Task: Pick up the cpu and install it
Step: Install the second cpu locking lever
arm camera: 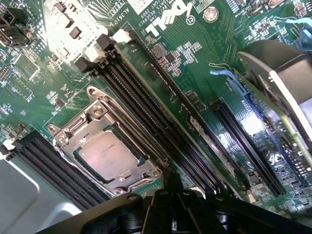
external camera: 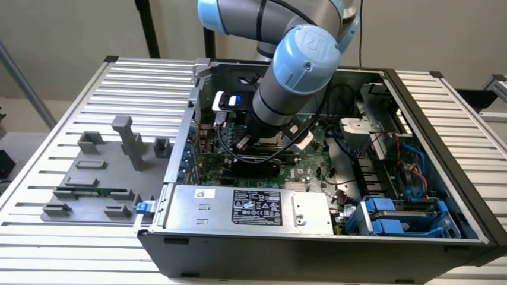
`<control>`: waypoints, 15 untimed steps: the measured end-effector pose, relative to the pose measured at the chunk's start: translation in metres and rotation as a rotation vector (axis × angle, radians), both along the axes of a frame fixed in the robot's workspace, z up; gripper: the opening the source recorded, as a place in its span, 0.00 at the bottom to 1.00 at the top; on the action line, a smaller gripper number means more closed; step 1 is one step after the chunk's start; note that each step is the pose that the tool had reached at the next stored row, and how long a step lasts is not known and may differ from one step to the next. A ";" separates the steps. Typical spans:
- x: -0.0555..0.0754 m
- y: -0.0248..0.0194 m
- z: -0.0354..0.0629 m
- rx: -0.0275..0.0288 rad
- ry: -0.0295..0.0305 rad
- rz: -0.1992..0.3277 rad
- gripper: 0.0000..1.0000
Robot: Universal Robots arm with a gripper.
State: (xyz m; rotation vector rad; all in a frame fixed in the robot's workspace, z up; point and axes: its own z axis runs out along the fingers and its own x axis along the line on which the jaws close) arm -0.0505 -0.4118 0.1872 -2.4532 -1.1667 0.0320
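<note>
The cpu (arm camera: 109,155) sits flat in its silver socket frame (arm camera: 105,141) on the green motherboard (arm camera: 195,73), beside the long black memory slots (arm camera: 161,131). The gripper (arm camera: 178,207) hangs just above the board, near the chip, w/ its fingers pressed together & nothing pinched between them. To finish well, the chip should lie level in the frame, corners lined up, no tilt, no hard push. In the exterior view the arm (external camera: 297,71) reaches down into the open pc case (external camera: 317,249).
</note>
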 end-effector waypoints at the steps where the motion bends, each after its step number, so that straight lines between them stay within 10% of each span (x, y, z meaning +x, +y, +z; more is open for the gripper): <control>1: 0.000 0.0001 0.0009 -0.0027 -0.0001 0.001 0.11; 7: 0.000 -0.0001 0.0139 -0.0192 0.0005 0.006 0.11; 15: 0.000 0.0000 0.0196 -0.0227 0.0003 0.009 0.11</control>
